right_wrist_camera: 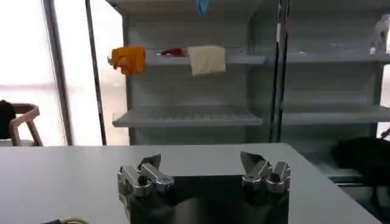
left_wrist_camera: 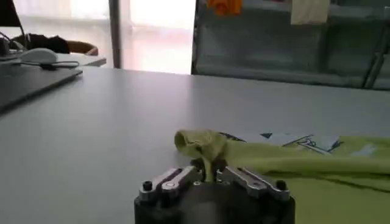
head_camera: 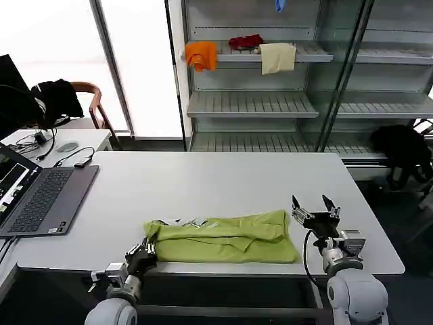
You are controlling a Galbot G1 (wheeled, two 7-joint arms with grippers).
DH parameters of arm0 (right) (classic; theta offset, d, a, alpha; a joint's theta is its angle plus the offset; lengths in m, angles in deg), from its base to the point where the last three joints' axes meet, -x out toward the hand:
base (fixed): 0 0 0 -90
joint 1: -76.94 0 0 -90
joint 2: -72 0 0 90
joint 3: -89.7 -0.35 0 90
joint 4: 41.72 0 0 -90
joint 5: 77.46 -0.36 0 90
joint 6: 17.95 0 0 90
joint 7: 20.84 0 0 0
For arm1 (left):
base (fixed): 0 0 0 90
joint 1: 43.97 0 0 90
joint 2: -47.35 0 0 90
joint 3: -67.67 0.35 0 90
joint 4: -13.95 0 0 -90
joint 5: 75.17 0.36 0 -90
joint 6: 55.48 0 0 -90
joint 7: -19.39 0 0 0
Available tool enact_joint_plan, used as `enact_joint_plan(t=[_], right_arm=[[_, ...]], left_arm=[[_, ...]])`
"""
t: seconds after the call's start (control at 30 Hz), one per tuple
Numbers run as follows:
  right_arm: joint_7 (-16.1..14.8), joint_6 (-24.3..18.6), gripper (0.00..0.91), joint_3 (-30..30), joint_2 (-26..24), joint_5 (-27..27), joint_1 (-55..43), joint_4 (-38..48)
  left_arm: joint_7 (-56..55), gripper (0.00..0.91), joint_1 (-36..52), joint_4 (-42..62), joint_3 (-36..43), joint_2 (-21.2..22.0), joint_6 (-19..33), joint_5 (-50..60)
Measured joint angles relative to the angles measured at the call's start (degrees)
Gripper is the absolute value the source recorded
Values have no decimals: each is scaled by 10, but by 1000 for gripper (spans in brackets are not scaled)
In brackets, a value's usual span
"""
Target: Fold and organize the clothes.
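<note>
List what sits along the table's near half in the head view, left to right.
Laptop → left pincer, pinching the shirt's left end → lime-green T-shirt → right pincer, open, just right of the shirt.

My head camera looks down and forward over the white rectangular table (head_camera: 223, 183) toward the grey metal shelving (head_camera: 270, 101). My left wrist camera sits low, close behind my left gripper (left_wrist_camera: 210, 176), skimming the tabletop. My right wrist camera rides behind my right gripper (right_wrist_camera: 204, 173), facing the same shelving; all three share table and shelves.
</note>
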Motion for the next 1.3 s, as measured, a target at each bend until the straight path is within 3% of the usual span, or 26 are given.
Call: enact_joint_plan(t=[0.4, 0.9, 1.07, 1.3], right_arm=[[-2, 0, 907, -9, -18, -15, -8, 11], [-5, -3, 907, -11, -33, -22, -10, 31], [-5, -3, 907, -16, -35, -23, -6, 31], [-5, -4, 907, -19, -32, -23, 2, 31]], left_arm=[[58, 0, 27, -13, -56, -27, 28, 107], [167, 10, 116, 2, -185, -147, 42, 224], [165, 10, 122, -25, -180, -146, 17, 171], [148, 10, 108, -73, -123, -109, -12, 112]])
